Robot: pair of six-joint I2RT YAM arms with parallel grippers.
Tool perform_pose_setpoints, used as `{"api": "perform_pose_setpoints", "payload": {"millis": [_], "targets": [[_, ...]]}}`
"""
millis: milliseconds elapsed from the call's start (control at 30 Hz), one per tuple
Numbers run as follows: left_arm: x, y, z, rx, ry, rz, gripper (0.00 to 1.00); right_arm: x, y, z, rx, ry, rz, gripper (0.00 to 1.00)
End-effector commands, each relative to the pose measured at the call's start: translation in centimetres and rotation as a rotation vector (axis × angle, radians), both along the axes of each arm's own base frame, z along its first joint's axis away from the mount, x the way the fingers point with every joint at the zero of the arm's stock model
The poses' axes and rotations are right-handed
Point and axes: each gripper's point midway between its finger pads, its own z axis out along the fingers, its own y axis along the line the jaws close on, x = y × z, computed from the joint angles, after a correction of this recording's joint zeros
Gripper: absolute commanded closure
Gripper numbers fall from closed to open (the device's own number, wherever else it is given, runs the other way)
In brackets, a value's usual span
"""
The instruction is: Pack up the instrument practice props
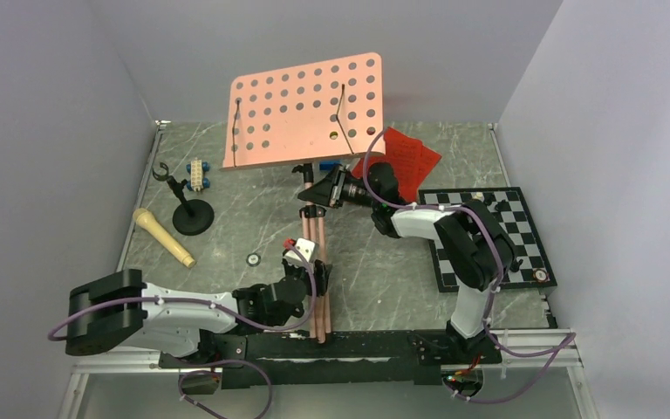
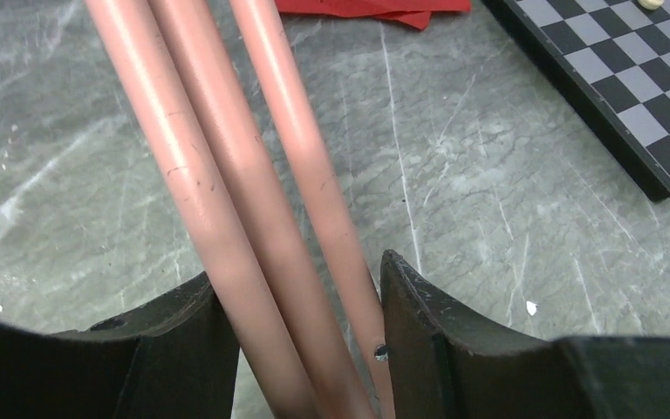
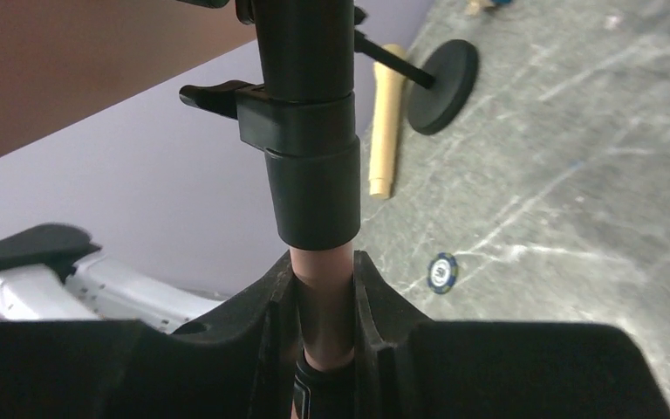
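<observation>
While hands [image 2: 297,272] [image 3: 323,264] clamp music stand [image 1: 305,109], microphone [image 1: 164,237] lies apart

From above, the desk of the music stand [image 1: 305,109] hides the table [image 1: 375,262] behind it, and the red pages [image 1: 412,157] just right of the stand go partly under the right arm [image 1: 454,231]. On the left wrist camera I get only the middle of its three legs [image 2: 253,201]; both ends are cut off, like the chessboard [image 2: 628,78]. On the right wrist camera the small round-based stand's black pole [image 3: 314,192] covers part of the microphone [image 3: 386,122]. The small disc [image 3: 442,272] near the stand is a poker chip.
</observation>
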Motion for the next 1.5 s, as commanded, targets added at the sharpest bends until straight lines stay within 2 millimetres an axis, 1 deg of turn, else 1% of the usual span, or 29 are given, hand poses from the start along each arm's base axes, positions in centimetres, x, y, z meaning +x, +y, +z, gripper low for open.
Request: {"api": "perform_pose_setpoints", "payload": {"millis": [0,233,433,567,733,900,1067,1100,1133,1267,1367,1467], "targets": [[-1.1,0.2,-3.9,0.146,0.026,-0.067,1.00,-1.7,0.9,3.7,0.124,-0.079,0.071,1.00],[-0.9,0.9,-6.1,0.178,0.057,-0.021,1.00,-0.2,2.1,0.4,0.073,-0.013,0.081,1.00],[-0.6,1.7,-7.7,0.200,0.086,0.030,1.00,1.0,3.2,-1.3,0.048,0.035,0.098,1.00],[-0.5,1.9,-9.0,0.205,0.121,0.042,1.00,1.6,3.7,-3.0,0.022,0.082,0.099,1.00],[-0.5,2.8,-10.8,0.163,0.199,0.065,1.00,1.7,3.7,-6.1,0.000,0.178,0.091,1.00],[-1.1,3.3,-12.5,0.168,0.253,0.078,1.00,1.6,3.6,-8.0,-0.014,0.232,0.088,1.00],[-1.4,3.5,-13.3,0.166,0.281,0.090,1.00,1.6,3.6,-9.4,-0.055,0.267,0.085,1.00],[-1.3,3.6,-13.4,0.170,0.282,0.096,1.00,1.6,3.4,-9.7,-0.064,0.278,0.078,1.00],[-1.2,3.8,-13.2,0.170,0.276,0.102,1.00,1.7,2.7,-10.2,-0.077,0.302,0.051,1.00],[-1.1,3.9,-13.0,0.164,0.273,0.110,1.00,1.8,1.2,-10.2,-0.064,0.325,0.012,0.73],[-1.2,3.9,-13.1,0.163,0.275,0.112,1.00,1.9,0.0,-9.6,-0.061,0.322,-0.016,0.62],[-1.1,3.9,-12.9,0.157,0.270,0.114,1.00,1.9,-0.8,-9.2,-0.062,0.321,-0.032,0.56]]}}
